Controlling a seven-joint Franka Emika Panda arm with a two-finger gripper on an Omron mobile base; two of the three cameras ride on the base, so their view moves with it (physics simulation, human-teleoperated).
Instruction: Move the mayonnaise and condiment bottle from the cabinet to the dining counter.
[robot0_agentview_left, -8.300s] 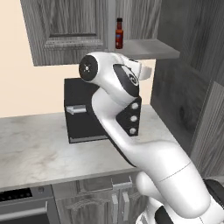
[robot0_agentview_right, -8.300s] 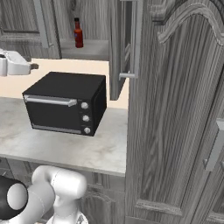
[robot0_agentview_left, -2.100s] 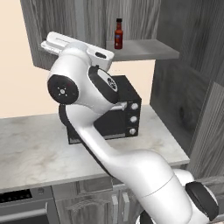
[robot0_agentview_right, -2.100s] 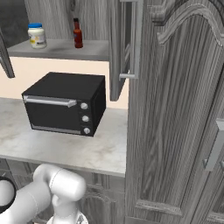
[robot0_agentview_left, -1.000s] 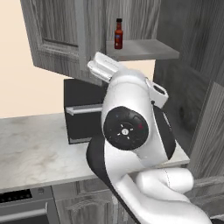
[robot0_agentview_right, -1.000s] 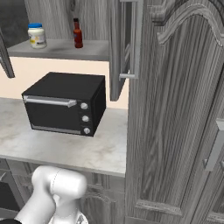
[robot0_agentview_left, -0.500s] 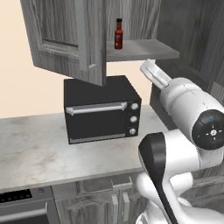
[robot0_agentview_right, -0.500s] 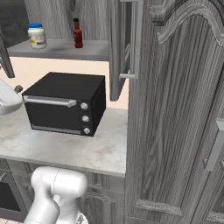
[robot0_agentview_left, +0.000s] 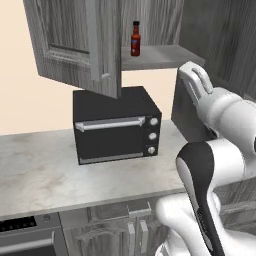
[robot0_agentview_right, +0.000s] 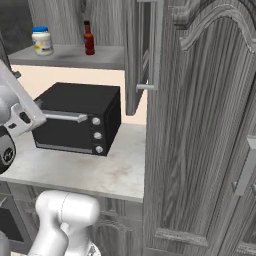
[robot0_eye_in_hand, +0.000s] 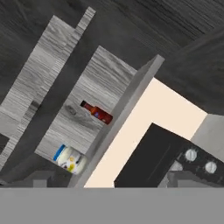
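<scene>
While apparently wide open, the gripper (robot0_eye_in_hand: 107, 186) holds nothing.

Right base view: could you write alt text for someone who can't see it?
An open cabinet shelf holds a mayonnaise jar and a slim red bottle, standing apart. Below, a black oven sits on a marble worktop. The white robot arm enters at the left edge.

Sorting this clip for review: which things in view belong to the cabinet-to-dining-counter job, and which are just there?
Job:
mayonnaise, on the cabinet shelf
condiment bottle, on the same shelf, apart from the jar
open cabinet door

Just there:
black oven
marble worktop under it
tall cupboard
</scene>
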